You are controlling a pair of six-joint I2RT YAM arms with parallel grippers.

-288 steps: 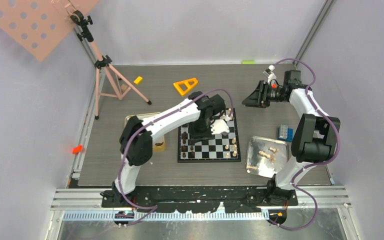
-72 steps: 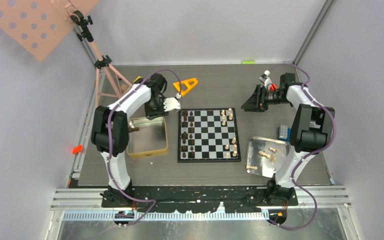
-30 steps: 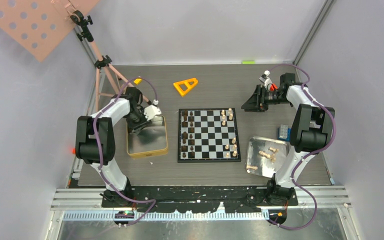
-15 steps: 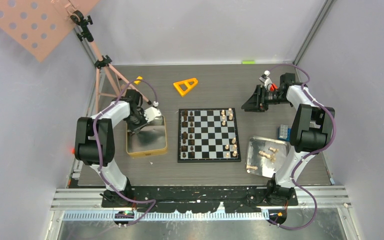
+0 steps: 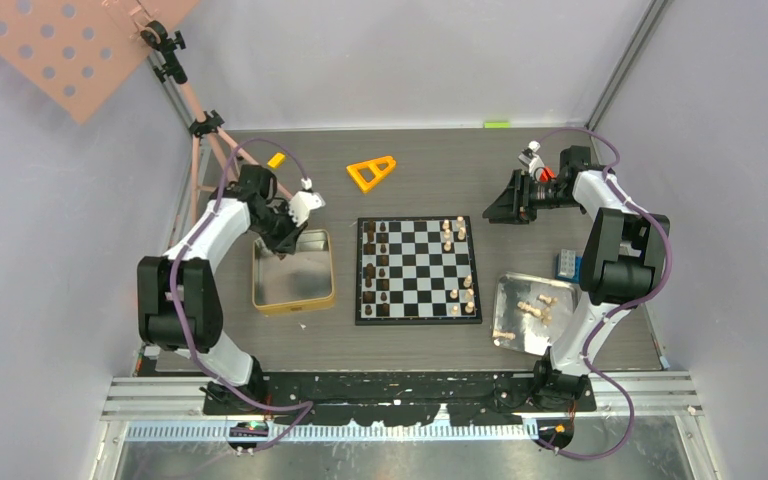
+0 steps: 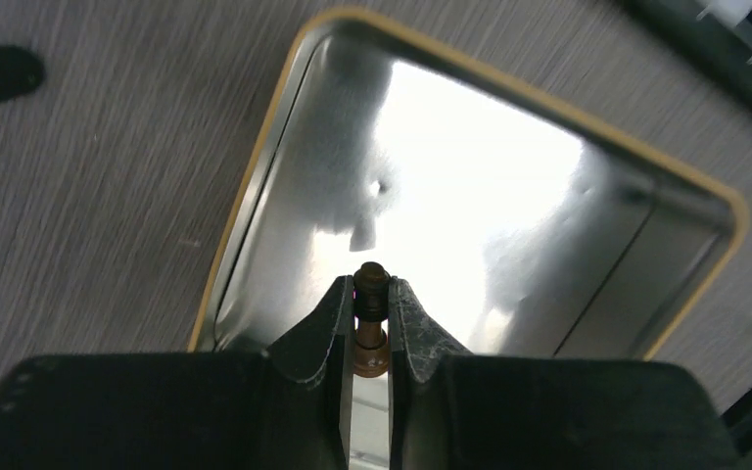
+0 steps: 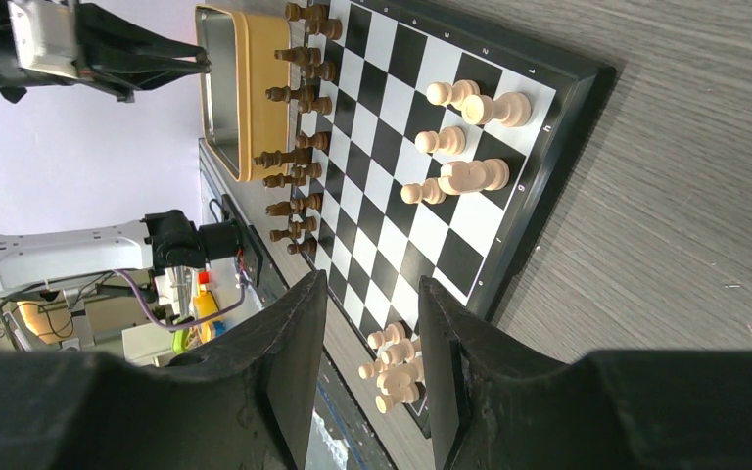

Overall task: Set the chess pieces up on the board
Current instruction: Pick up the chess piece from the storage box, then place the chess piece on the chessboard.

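The board lies mid-table, with dark chess pieces in its left columns and pale ones on its right side. My left gripper hangs over the far left part of the gold tin. In the left wrist view it is shut on a dark brown chess piece above the tin's shiny floor. My right gripper is open and empty beyond the board's far right corner, and its wrist view looks along the board.
A silver tray holding several pale pieces sits right of the board, with a blue brick behind it. An orange triangle, a yellow block and a tripod stand at the back left.
My left arm has swung from the board to the gold tin, dipped into it and risen with a dark piece. The right arm stays put.
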